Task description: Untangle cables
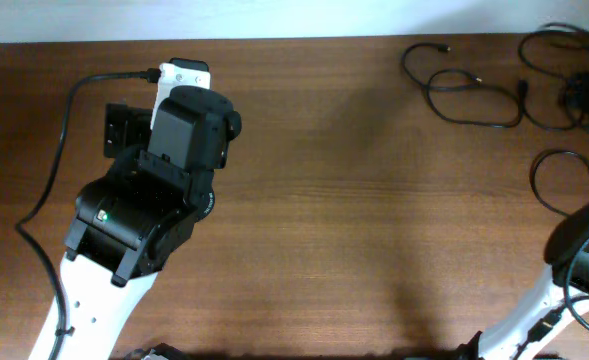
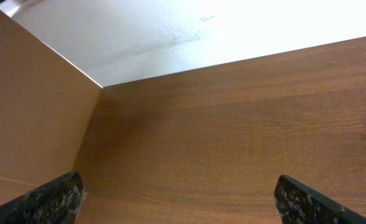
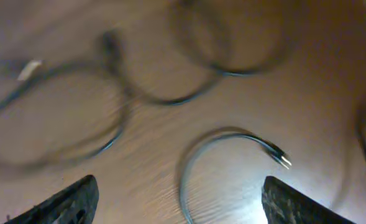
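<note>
**Far corner first: a blind grab could tighten the tangle**

Your table [image 1: 354, 220] is bare across the middle, and all the work lies at its far right corner. Your left arm [image 1: 164, 200] sits at the opposite end, well apart from any of it. The left gripper [image 2: 179, 199] is spread wide with nothing between its fingers, only wood and the wall beyond. If you bring it across, mind the right arm [image 1: 584, 250] by the right edge. Two arms reaching into one corner could knock together.

The cables [image 1: 474, 95] lie in overlapping loops, and some run beneath the right gripper [image 1: 586, 92] with its green light. Pull a strand that is threaded through another and you would likely drag the whole heap and cinch the crossing tighter.

A separate loop [image 1: 559, 175] lies nearer the right arm, apart from the heap. The right gripper [image 3: 181, 202] hangs over cables, fingers wide apart and holding nothing. Its view is smeared, so you cannot tell which strand lies over which. Closing on that evidence risks catching two strands, or none.

Smallest hazard is the metal plug [image 3: 283, 160] at the end of the curved strand. Pinch there and it may squirt free or bend, so take the cord behind it instead.
</note>
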`<control>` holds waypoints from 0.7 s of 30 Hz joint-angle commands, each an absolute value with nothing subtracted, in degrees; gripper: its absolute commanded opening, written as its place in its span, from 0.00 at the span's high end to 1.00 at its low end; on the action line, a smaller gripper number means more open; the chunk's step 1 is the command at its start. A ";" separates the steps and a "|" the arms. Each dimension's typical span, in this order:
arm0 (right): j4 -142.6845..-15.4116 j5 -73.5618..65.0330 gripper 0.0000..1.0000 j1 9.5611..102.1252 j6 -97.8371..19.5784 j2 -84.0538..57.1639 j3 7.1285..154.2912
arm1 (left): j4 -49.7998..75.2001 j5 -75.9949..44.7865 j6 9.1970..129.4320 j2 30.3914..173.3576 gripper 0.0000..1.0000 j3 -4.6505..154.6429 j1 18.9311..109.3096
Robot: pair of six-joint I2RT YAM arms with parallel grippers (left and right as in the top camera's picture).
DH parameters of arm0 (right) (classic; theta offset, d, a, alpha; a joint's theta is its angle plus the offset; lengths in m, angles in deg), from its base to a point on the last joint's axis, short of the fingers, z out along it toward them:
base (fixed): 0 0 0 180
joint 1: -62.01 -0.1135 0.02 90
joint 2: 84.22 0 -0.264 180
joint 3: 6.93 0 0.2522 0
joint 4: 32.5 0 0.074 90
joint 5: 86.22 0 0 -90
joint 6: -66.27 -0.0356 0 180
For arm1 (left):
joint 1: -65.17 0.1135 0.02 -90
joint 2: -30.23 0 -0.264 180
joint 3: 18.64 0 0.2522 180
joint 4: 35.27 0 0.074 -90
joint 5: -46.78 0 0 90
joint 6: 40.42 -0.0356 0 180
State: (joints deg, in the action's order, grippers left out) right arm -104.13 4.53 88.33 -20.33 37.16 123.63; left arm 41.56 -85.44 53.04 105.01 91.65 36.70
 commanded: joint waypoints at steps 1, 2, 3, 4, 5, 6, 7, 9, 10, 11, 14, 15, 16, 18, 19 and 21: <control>-105.18 -5.59 0.25 86.83 8.96 37.12 122.49 | 41.61 -86.18 52.36 104.07 0.01 92.09 36.85; -105.13 -6.22 0.27 86.83 11.64 37.12 122.18 | 41.63 -86.33 52.36 104.07 0.01 92.09 36.85; -104.68 -6.31 0.27 86.89 14.18 37.19 121.77 | 41.65 -86.33 52.36 104.07 0.01 92.09 36.85; -103.54 -6.11 0.28 87.09 15.53 37.49 121.46 | 41.63 -86.31 52.34 104.07 0.01 92.09 36.85; -101.99 -5.59 0.27 87.37 15.43 38.00 121.48 | 41.63 -86.31 52.34 104.07 0.01 92.09 36.85; -100.22 -5.19 0.24 87.87 14.64 38.41 121.48 | 41.63 -86.29 52.36 104.07 0.01 92.09 36.85; -98.69 -5.08 0.23 88.27 13.48 38.83 121.48 | 41.63 -86.29 52.39 104.07 0.01 92.09 36.83; -96.33 -5.24 0.21 88.88 13.37 39.72 121.48 | 41.61 -86.25 52.39 104.07 0.01 92.09 36.83; -94.86 -5.28 0.20 89.08 13.57 40.18 121.48 | 41.61 -86.05 52.41 104.07 0.01 92.09 36.85; -93.09 -4.82 0.19 89.08 13.52 40.97 121.48 | 41.61 -85.98 52.63 104.07 0.01 92.09 36.83; -89.83 -3.58 0.18 89.08 11.64 43.83 121.48 | 41.56 -84.32 52.69 104.07 0.01 92.09 36.85; -88.33 -1.87 0.18 89.08 8.93 45.30 121.48 | 41.56 -84.32 53.06 104.07 0.01 92.09 36.83; -87.08 -0.56 0.18 89.08 6.64 46.54 121.48 | 41.56 -84.34 53.04 104.07 0.01 92.09 36.83; -85.48 -0.04 0.18 89.10 3.27 49.34 121.48 | 41.56 -84.34 53.04 104.07 0.01 92.09 36.83; -85.05 -0.04 0.18 89.08 2.11 50.45 121.48 | 41.56 -84.34 53.02 104.07 0.01 92.09 36.83; -84.33 -0.01 0.19 89.12 0.78 52.51 121.48 | 41.58 -84.34 53.02 104.07 0.01 92.09 36.83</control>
